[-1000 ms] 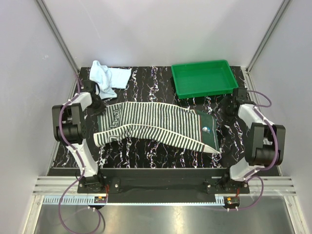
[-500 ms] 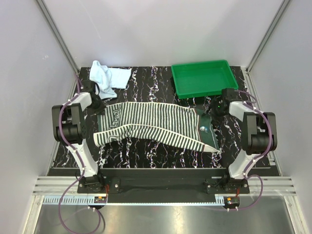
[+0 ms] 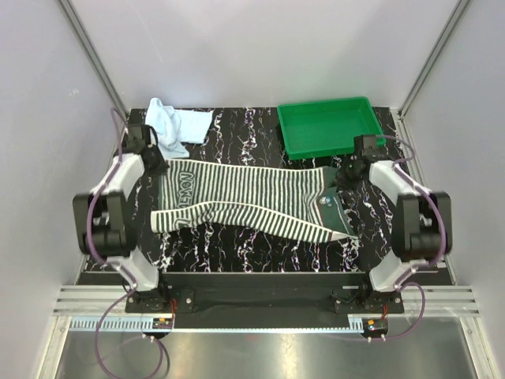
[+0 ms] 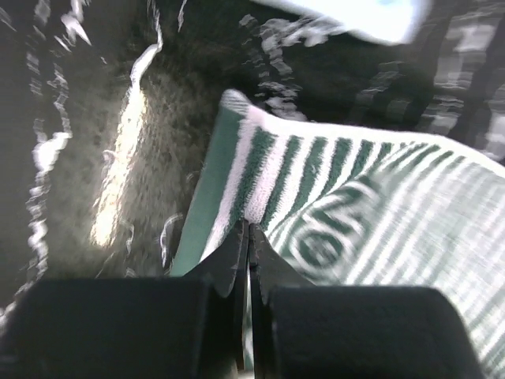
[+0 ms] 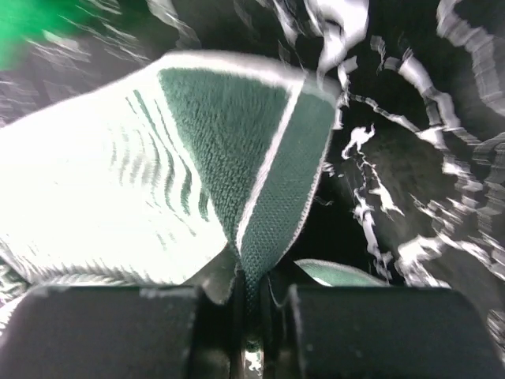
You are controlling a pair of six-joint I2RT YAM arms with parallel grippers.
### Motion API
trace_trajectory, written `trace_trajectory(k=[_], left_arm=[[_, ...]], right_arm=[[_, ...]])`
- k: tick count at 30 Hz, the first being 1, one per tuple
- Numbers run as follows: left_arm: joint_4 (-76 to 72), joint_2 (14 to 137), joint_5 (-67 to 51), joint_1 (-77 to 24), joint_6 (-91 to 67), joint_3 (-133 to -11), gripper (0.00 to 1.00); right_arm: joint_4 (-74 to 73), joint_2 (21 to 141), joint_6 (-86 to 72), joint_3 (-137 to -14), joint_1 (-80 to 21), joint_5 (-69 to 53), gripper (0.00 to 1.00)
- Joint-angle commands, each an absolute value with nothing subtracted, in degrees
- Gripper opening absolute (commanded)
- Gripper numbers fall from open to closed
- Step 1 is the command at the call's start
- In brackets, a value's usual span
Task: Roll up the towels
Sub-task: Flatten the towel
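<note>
The striped towel (image 3: 252,197) lies spread across the middle of the black marbled table, its near edge folded over. My left gripper (image 3: 160,167) is shut on the towel's far left corner; in the left wrist view the jaws (image 4: 248,230) pinch the striped edge (image 4: 347,213). My right gripper (image 3: 342,177) is shut on the far right corner; the right wrist view shows the green hem (image 5: 276,189) clamped between the jaws (image 5: 251,278). The pale blue towel (image 3: 175,125) lies crumpled at the back left, beyond the left gripper, and shows as a bright patch (image 4: 371,12) in the left wrist view.
A green plastic tray (image 3: 327,126) stands at the back right, just behind the right gripper, and shows as a green blur (image 5: 31,24) in the right wrist view. Grey walls close in both sides. The arm bases and a rail run along the near edge.
The right gripper moved in to the towel's far right corner and shut on it. The left gripper finished closing and shifted toward the back, and the far edge of the striped towel now lies straighter.
</note>
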State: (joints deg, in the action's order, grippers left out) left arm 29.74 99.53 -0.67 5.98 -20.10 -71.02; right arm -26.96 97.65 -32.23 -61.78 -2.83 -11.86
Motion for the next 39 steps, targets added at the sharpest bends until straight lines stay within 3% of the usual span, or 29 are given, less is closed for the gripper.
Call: trace_trajectory(k=[1, 4, 5, 8, 10, 11, 16, 21, 28, 34, 39], left_arm=[[22.3, 85.2, 4.5, 3.8, -17.3, -66.5, 0.00], [18.1, 79.4, 4.8, 3.3, -16.9, -63.7, 0.00], [19.1, 79.7, 4.7, 3.4, -16.9, -64.1, 0.00], [22.3, 85.7, 2.3, 3.4, -17.3, -66.8, 0.00], [23.7, 90.9, 0.4, 3.3, -17.5, -68.4, 0.00], [24.2, 92.2, -1.1, 3.3, -17.8, -69.5, 0.00], [25.0, 97.6, -2.2, 3.4, -17.4, -72.8, 0.00], [25.7, 98.4, -1.2, 3.4, -16.0, -73.7, 0.00], [26.1, 99.8, -1.2, 3.3, -15.9, -74.3, 0.00], [26.2, 100.2, -1.3, 3.3, -16.2, -74.6, 0.00], [26.3, 100.7, -1.7, 3.3, -16.3, -75.1, 0.00]], right_arm=[[-31.2, 81.6, -29.3, -67.1, -2.6, -2.2, 0.04], [-30.5, 74.6, -28.6, -64.7, -2.7, 1.6, 0.08], [-30.4, 74.0, -28.7, -62.8, -2.6, 1.6, 0.22], [-31.9, 77.5, -29.8, -60.5, -2.6, 2.1, 0.49], [-33.2, 82.3, -30.5, -60.1, -2.6, 1.8, 0.54], [-32.5, 83.8, -31.2, -59.9, -2.7, 1.8, 0.62], [-29.4, 92.4, -31.2, -61.9, -2.5, 1.4, 0.70], [-27.9, 98.7, -30.8, -67.3, -2.1, 0.6, 0.83], [-26.5, 104.1, -30.2, -76.1, 2.8, -4.5, 0.91], [-29.1, 109.6, -29.2, -80.2, 4.8, -4.4, 0.89], [-29.4, 113.5, -29.4, -82.0, 5.0, -4.6, 0.81]])
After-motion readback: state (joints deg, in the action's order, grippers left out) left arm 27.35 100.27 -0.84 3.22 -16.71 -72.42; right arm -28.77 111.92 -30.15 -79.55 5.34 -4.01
